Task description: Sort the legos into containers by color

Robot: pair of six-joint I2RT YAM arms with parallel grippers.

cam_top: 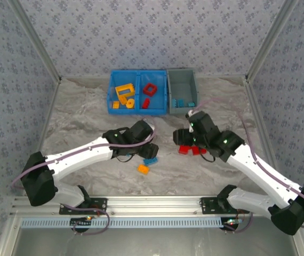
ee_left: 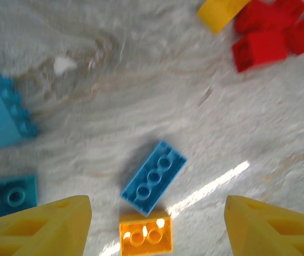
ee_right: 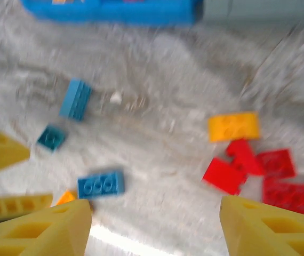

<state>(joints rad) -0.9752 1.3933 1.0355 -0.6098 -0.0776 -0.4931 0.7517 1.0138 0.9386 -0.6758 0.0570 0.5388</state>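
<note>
Loose legos lie on the table between the arms. In the left wrist view, my open left gripper (ee_left: pixel 157 229) hangs over an upturned blue brick (ee_left: pixel 153 177) that touches an orange brick (ee_left: pixel 145 233); nothing is held. Another blue brick (ee_left: pixel 5 114) and a small teal piece (ee_left: pixel 10 194) lie to the left. My right gripper (ee_right: pixel 154 229) is open above bare table, with a red cluster (ee_right: pixel 248 165) and a yellow brick (ee_right: pixel 233 126) to its right. The containers (cam_top: pixel 138 92) stand at the back: yellow pieces in the left bin, red in the middle, blue in the grey bin (cam_top: pixel 182 88).
From above, the left gripper (cam_top: pixel 148 152) and right gripper (cam_top: pixel 185 141) stand close together mid-table, with the blue brick (cam_top: pixel 151 160) and orange brick (cam_top: pixel 143 169) just in front. The left arm's yellow fingers (ee_right: pixel 2 152) show in the right wrist view. Patterned walls enclose the table.
</note>
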